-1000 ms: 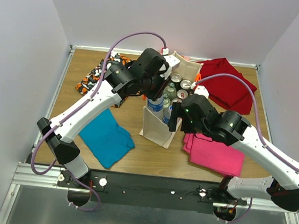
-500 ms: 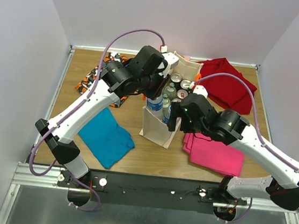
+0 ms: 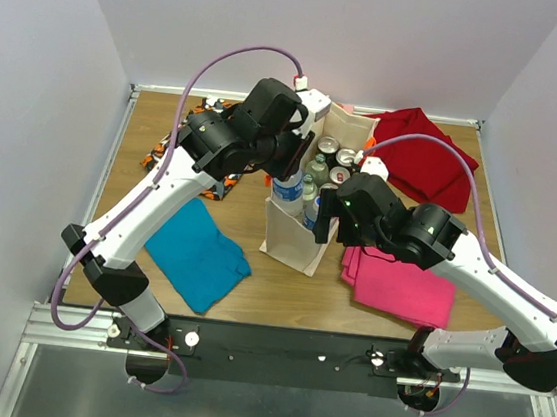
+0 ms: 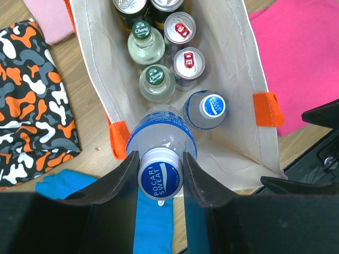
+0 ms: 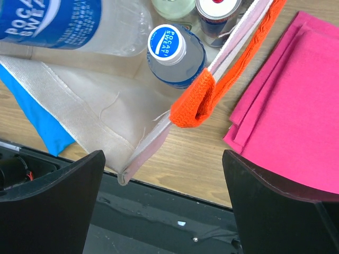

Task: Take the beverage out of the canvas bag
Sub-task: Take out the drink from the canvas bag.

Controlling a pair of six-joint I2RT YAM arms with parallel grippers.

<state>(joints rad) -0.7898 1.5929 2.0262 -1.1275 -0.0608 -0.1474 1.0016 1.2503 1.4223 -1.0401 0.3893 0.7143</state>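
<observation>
The beige canvas bag (image 3: 293, 240) with orange handles stands upright mid-table, holding several cans and bottles. My left gripper (image 4: 160, 177) is shut on the cap of a clear Pocari Sweat bottle (image 4: 161, 138) and holds it raised over the bag's near left corner; the bottle also shows in the top view (image 3: 287, 191). A second Pocari Sweat bottle (image 5: 175, 50) stands inside the bag. My right gripper (image 5: 164, 201) is open wide over the bag's near right rim, beside an orange handle (image 5: 197, 100), holding nothing.
Inside the bag are green-capped glass bottles (image 4: 155, 80) and red-topped cans (image 4: 188, 62). Around it lie a pink cloth (image 3: 401, 283), a red cloth (image 3: 422, 165), a blue cloth (image 3: 198, 255) and a camouflage cloth (image 4: 32, 100). The table's front rail (image 3: 273, 344) is close.
My left gripper has risen and drifted slightly left with the bottle in it. The right arm has barely moved.
</observation>
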